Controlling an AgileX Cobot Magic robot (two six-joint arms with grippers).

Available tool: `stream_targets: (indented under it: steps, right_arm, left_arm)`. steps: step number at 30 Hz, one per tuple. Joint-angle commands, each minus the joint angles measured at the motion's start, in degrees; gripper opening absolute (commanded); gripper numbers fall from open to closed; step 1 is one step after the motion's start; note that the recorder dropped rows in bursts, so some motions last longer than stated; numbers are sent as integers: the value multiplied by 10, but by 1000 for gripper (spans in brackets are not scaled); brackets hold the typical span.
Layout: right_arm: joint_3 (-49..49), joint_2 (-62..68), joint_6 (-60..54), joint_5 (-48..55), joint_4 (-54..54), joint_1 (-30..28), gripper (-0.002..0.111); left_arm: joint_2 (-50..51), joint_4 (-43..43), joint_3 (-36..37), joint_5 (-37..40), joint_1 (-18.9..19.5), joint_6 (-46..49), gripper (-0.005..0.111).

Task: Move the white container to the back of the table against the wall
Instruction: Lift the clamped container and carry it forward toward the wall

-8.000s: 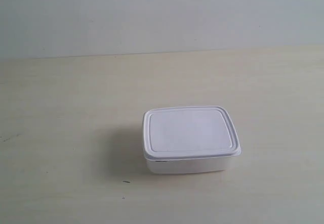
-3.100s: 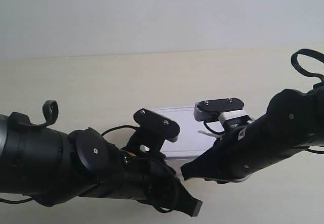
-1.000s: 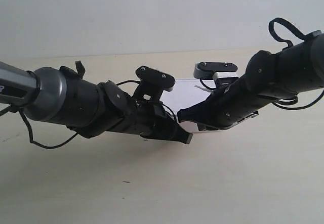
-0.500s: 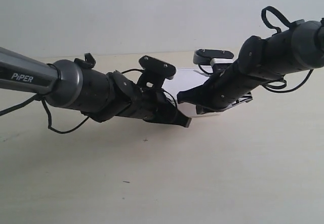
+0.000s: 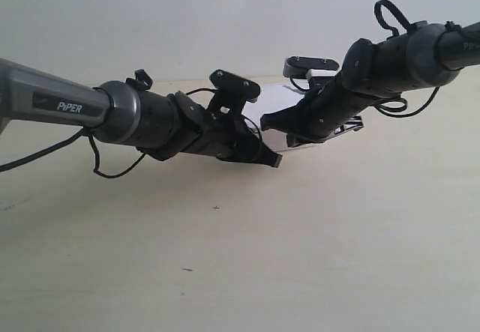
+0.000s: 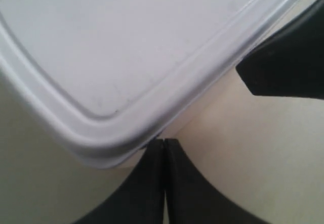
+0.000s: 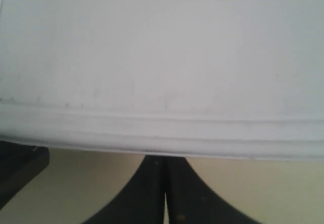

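Observation:
The white container (image 5: 272, 105) lies far back on the table (image 5: 315, 257), close to the wall (image 5: 187, 17), mostly hidden by both arms. The arm at the exterior view's left ends at the box's near side, with its gripper (image 5: 274, 160) shut. In the left wrist view that gripper (image 6: 164, 143) is shut and empty, tips touching under the lid rim at a corner of the container (image 6: 131, 47). The right gripper (image 7: 163, 161) is also shut and empty, tips against the long side of the container (image 7: 162, 57) below the rim. Whether the box touches the wall is hidden.
Two tiny dark specks (image 5: 216, 207) mark the tabletop in front of the arms. The other gripper's black finger (image 6: 288, 57) shows beside the box in the left wrist view. Black cables loop off both arms.
The container has slid from the table's middle towards the wall. Both arms, grippers shut against its near side, have reached farther back with it over the last second.

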Motion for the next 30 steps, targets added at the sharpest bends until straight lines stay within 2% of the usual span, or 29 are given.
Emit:
stream_targets:
  steps: [1, 12, 20, 25, 30]
  right_arm:
    - [-40, 26, -3, 10, -7, -11, 0]
    - [-138, 94, -7, 21, -19, -12, 0]
    - [-211, 137, -7, 32, -20, -12, 0]
    - [-242, 157, -7, 36, -20, -12, 0]
    - [-280, 174, -6, 34, -17, -12, 0]
  left_arm:
    - [19, 6, -43, 16, 13, 2, 0]
    - [71, 19, -117, 36, 39, 2, 0]
    - [85, 46, -144, 42, 40, 2, 0]
    - [85, 131, -144, 78, 40, 13, 0]
    - [85, 145, -144, 87, 45, 13, 0]
